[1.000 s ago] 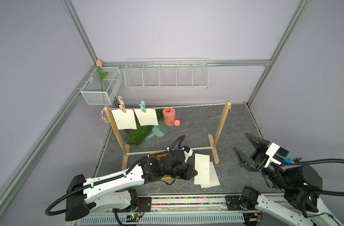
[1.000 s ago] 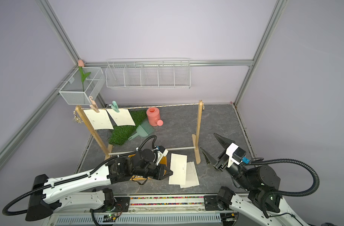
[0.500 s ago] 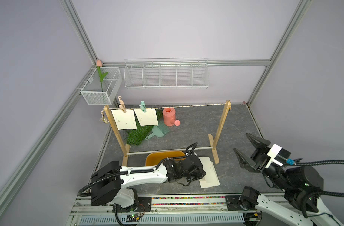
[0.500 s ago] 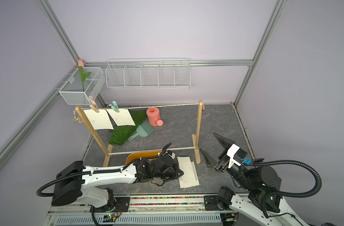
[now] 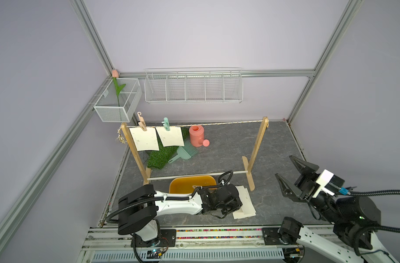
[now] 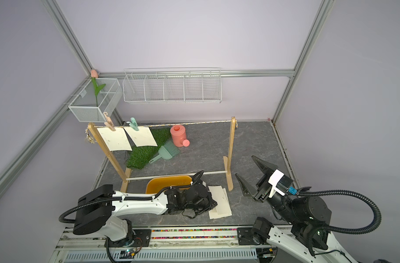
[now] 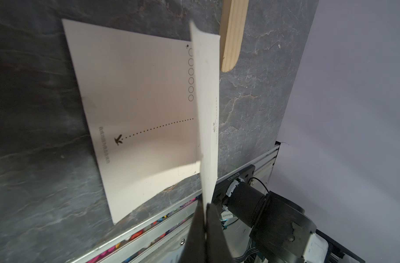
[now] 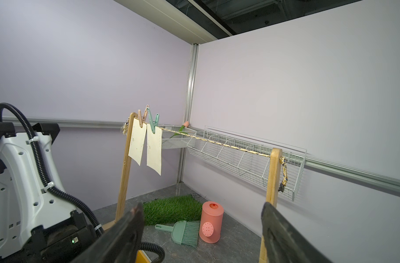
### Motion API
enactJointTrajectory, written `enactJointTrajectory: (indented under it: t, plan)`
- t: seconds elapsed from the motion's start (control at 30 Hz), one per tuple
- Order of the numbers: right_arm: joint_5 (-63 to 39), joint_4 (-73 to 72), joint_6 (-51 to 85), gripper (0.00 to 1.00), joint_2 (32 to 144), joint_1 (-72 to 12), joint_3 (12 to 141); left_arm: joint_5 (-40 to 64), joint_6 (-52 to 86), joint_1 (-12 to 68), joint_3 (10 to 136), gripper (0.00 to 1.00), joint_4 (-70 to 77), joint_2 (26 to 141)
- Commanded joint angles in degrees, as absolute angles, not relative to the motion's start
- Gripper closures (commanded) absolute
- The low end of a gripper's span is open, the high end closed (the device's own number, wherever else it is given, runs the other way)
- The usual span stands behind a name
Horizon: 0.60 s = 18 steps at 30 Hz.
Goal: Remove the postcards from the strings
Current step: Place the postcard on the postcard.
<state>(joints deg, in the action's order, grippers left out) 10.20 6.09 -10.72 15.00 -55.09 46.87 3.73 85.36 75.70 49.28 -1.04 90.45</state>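
Postcards in three places: two pegged on the string close to the post on the left arm's side, under a pink clothespin and a teal clothespin; a small pile flat on the bench just beside the rack's foot; and one more card nipped by a short edge in the left jaws, clamped tight on it. Seen edge-on from the left wrist, long axis running straight out from the jaws, roughly along the long side of the flat card beneath, over that card's edge nearest the foot. Touching the pile or just clear of it: cannot tell. Looks like the set-down step, with little to do but part the jaws and let it drop flat. Worth watching for a slide toward the foot. After that, up to the string, with the layout favouring the left arm: both hanging cards at its end of the line. Right jaws gaping wide and empty, out beyond the other post, well apart from the pegged pair.
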Motion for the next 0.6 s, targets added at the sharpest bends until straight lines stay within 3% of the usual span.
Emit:
enactJointTrajectory:
  t: [0.0,0.57]
  plan:
    - [9.7,5.0,-10.9,0.19,15.2,-54.9,47.2,3.9,87.3,74.9,48.6,1.00,0.7,90.9]
    - [9.4,5.1,-10.8,0.19,15.8,-54.9,47.1,10.1,79.0,69.8,50.0,1.00,-6.1,91.7]
